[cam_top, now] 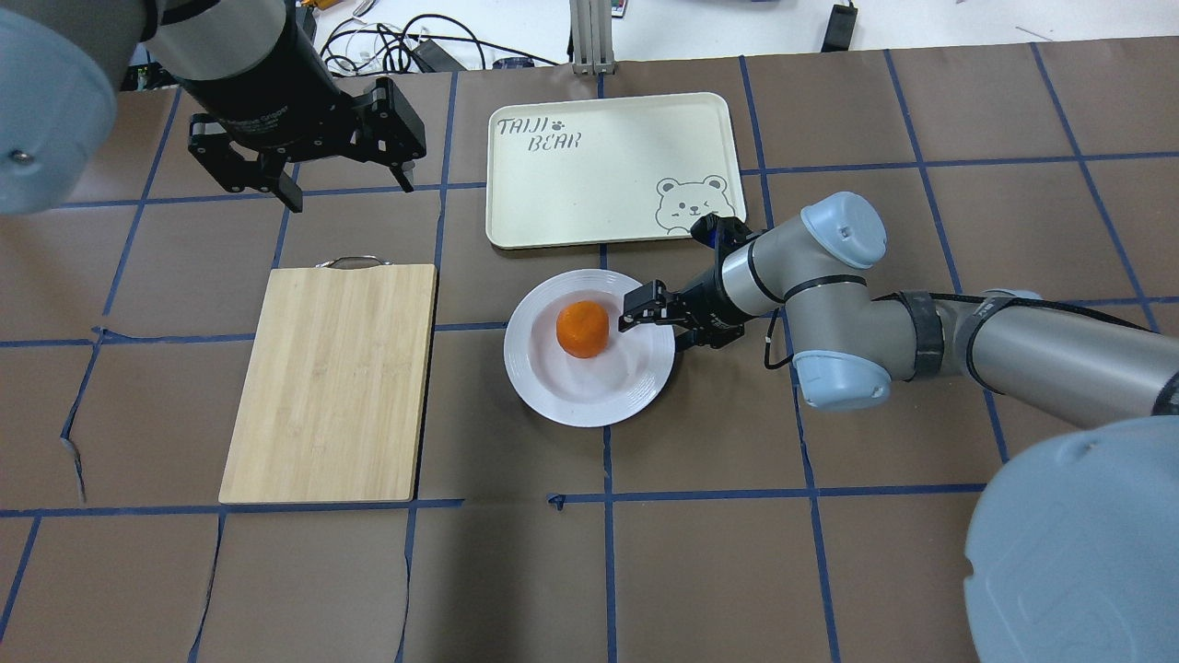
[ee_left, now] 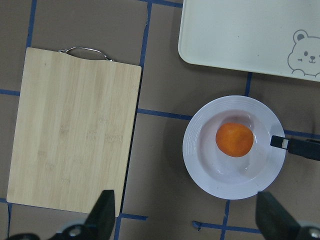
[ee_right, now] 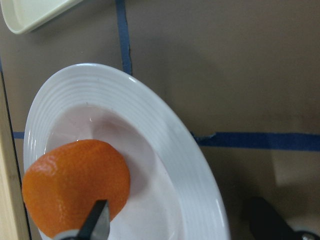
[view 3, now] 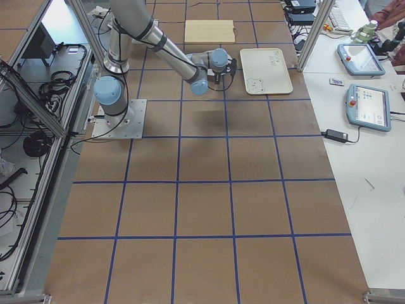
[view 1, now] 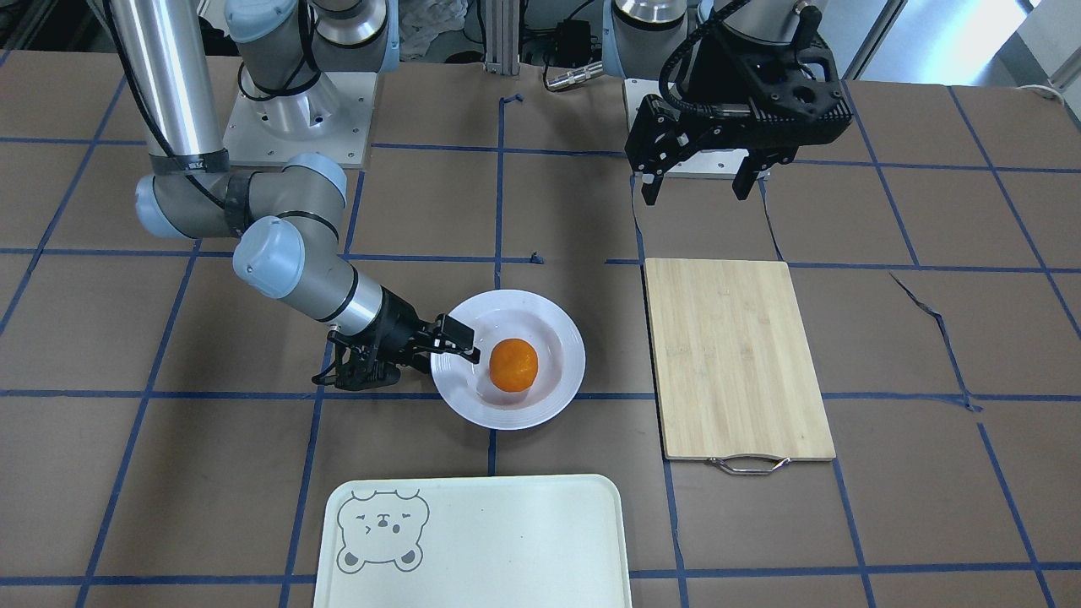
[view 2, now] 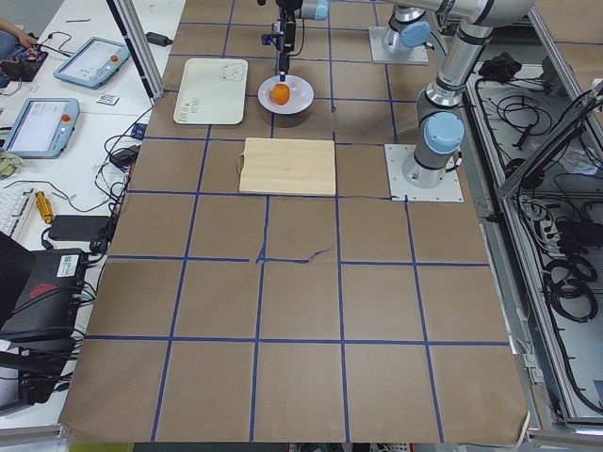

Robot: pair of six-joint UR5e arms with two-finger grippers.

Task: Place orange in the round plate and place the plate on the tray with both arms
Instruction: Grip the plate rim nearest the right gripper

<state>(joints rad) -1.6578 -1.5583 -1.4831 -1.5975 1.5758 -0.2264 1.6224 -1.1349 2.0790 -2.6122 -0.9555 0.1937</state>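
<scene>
The orange [view 1: 513,365] [cam_top: 582,329] [ee_left: 234,139] lies in the sunken centre of the white round plate [view 1: 557,397] [cam_top: 571,410] [ee_left: 200,165]. My right gripper [view 1: 443,355] [cam_top: 656,327] [ee_right: 180,225] is low at the plate's rim, open. One finger [ee_right: 95,222] reaches over the rim close to the orange [ee_right: 75,185]; the other stays outside the plate [ee_right: 165,135]. Back near its base, my left gripper [view 1: 697,194] [cam_top: 350,193] [ee_left: 185,220] hangs high, open and empty. The cream tray [view 1: 507,549] [cam_top: 589,166] with the bear face lies bare just beyond the plate.
A bamboo cutting board [view 1: 735,359] [cam_top: 332,382] with a metal handle lies on the left arm's side of the plate. Brown table covering with blue tape lines [cam_top: 608,497] surrounds everything. Tablets and cables [view 2: 57,122] sit off the table's edge.
</scene>
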